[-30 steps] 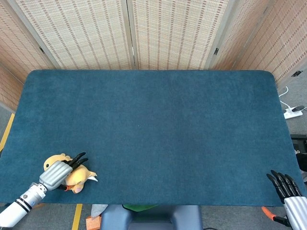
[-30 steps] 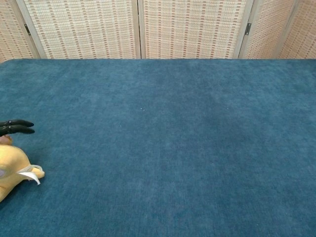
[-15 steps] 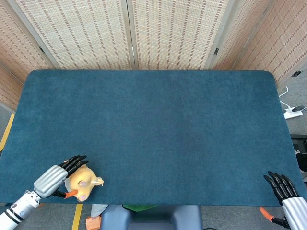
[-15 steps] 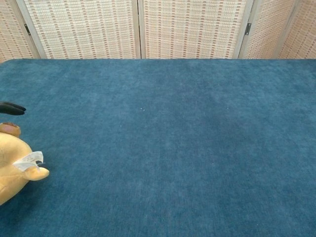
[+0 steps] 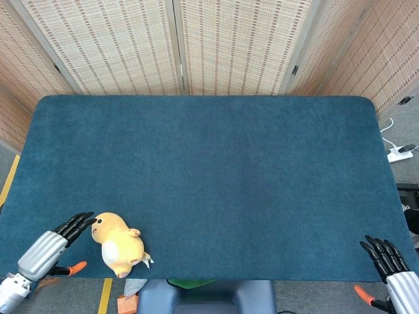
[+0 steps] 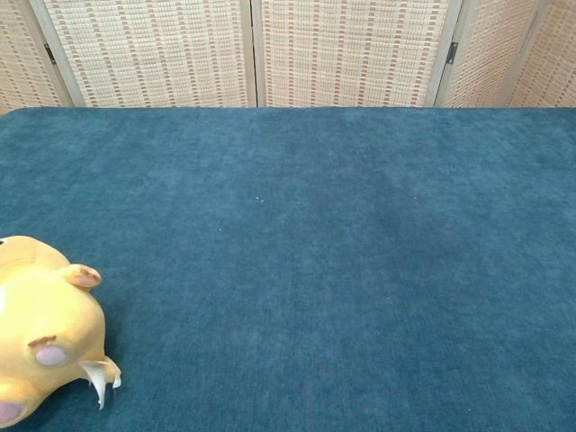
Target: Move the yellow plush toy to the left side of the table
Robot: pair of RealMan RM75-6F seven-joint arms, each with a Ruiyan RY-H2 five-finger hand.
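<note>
Yellow plush toy (image 5: 119, 244) lies on its side at the near left corner of the blue tabletop (image 5: 216, 170), a small white tag poking out near the edge. My left hand (image 5: 47, 245) sits just beside it, off toward the corner, fingers spread and straight with nothing in them; from the head view the dark fingertips (image 5: 81, 219) point at the toy's head, very close, though I cannot tell if they touch. My right hand (image 5: 389, 261) hangs at the near right corner, well apart from everything, fingers loosely apart and holding nothing.

I judge the toy is where the task wants it, so the step in hand is the let-go and retreat. To do that well I want to draw the left hand straight away from the toy, low and slow, without hooking a fingertip on the plush or its tag. The toy rests close to the near edge, so any nudge toward me could roll it off; I would pull outward and to the left, not across it. In the chest view the toy (image 6: 40, 333) fills the lower left corner and neither hand shows.
</note>
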